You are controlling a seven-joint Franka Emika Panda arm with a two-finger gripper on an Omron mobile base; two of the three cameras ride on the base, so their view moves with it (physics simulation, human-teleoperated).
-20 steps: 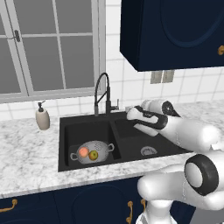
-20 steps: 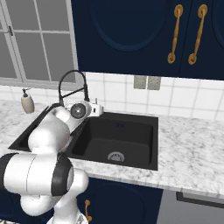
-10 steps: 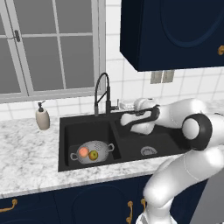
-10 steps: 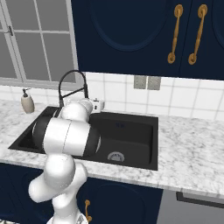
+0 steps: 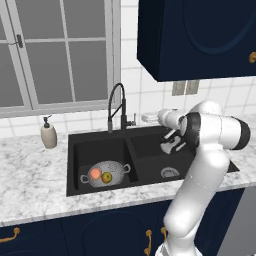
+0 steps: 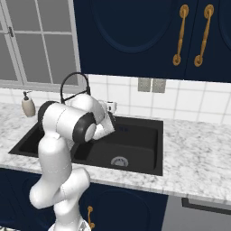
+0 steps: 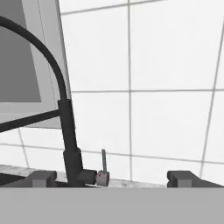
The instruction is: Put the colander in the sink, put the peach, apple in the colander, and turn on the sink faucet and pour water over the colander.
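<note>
The white marbled counter (image 5: 35, 175) runs across the scene under a window (image 5: 55, 55), with dark blue cabinets (image 5: 200, 35) overhead and white wall tiles (image 7: 175, 87) behind. Set in the counter is the black double sink (image 5: 75, 165); its right basin shows a round silver drain (image 6: 119, 161).

My white arm (image 5: 200, 190) rises in front of the counter and bends over the right basin toward the back wall.

The tall black faucet (image 5: 118, 107) stands at the back of the sink, between the two basins, its arch curving toward the left basin. In the hand view its upright post is left of centre, and its small lever (image 7: 103, 161) stands upright just right of the base, with a red dot on the knob below it.

The colander (image 5: 106, 172) sits on the floor of the left basin, its two loop handles out to the sides. Inside it lie the peach (image 5: 95, 173) on the left and the apple (image 5: 106, 177) on the right, touching or nearly so.

A beige soap dispenser (image 5: 48, 135) stands on the counter left of the sink, near the wall.

My gripper (image 7: 114, 178) is spread wide and holds nothing. It points at the faucet's base, and the lever shows between the two fingertips (image 7: 43, 178), nearer the left one; I cannot tell how far ahead of them it is.
</note>
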